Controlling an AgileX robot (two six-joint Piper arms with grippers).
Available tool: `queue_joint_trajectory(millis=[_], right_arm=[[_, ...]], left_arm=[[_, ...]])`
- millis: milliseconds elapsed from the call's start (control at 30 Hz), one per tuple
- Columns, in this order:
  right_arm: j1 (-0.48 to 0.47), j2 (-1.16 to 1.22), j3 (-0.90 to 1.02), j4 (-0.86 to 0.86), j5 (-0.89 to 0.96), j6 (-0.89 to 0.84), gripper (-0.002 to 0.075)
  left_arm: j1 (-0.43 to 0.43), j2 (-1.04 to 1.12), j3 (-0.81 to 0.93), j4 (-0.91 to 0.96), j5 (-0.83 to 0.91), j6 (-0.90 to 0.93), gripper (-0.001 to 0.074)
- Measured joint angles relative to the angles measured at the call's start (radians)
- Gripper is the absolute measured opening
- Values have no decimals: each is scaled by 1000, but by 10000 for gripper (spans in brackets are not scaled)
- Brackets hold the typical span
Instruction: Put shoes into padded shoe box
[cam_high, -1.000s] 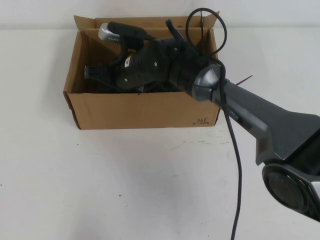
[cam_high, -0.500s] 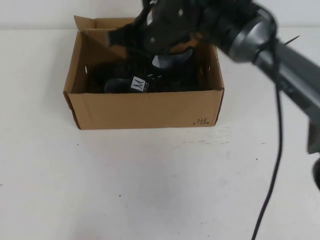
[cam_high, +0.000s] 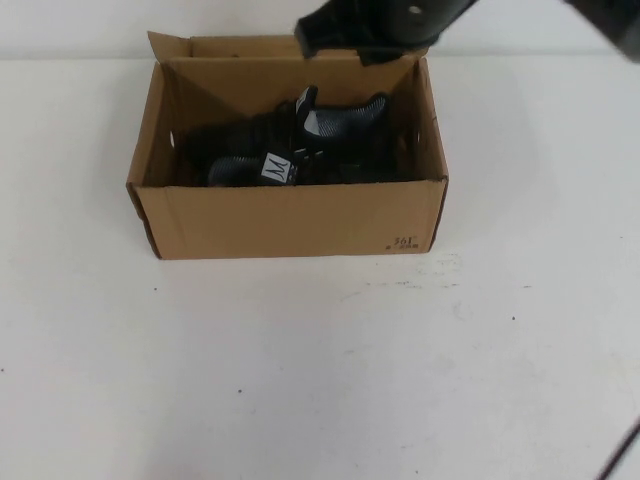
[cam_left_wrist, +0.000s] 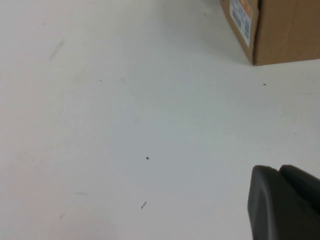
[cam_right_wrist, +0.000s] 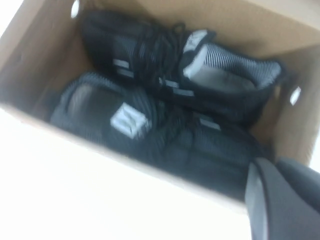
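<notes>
Black shoes (cam_high: 300, 150) in box (cam_high: 290, 220); R gripper (cam_high: 375, 25) above rear edge; L gripper (cam_left_wrist: 285, 200) over table (cam_left_wrist: 125, 125).

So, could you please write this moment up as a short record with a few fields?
shoes: both shoes lie side by side inside the box, toes pointing opposite ways
padded shoe box: open padded shoe box on the white table, flaps up
right gripper: right gripper above the box's far edge, holding nothing that can be seen
left gripper: left gripper low over bare table, beside the box, away from the shoes
task state: shoes appear to be placed
</notes>
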Motion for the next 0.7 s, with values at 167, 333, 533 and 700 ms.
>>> queue_joint_trajectory(millis=[167, 333, 533, 700], right_arm=[[0, -226, 284, -50, -18, -5, -6], [0, -472, 618, -67, -165, 24, -6], [0, -716, 867, -131, -169, 26, -6], [0, -836, 1007, -196, -169, 90, -6]], left_arm=[[0, 0, 0, 0, 0, 0, -4], [0, 0, 0, 0, 0, 0, -4], [0, 0, 0, 0, 0, 0, -4], [0, 0, 0, 0, 0, 0, -4]])
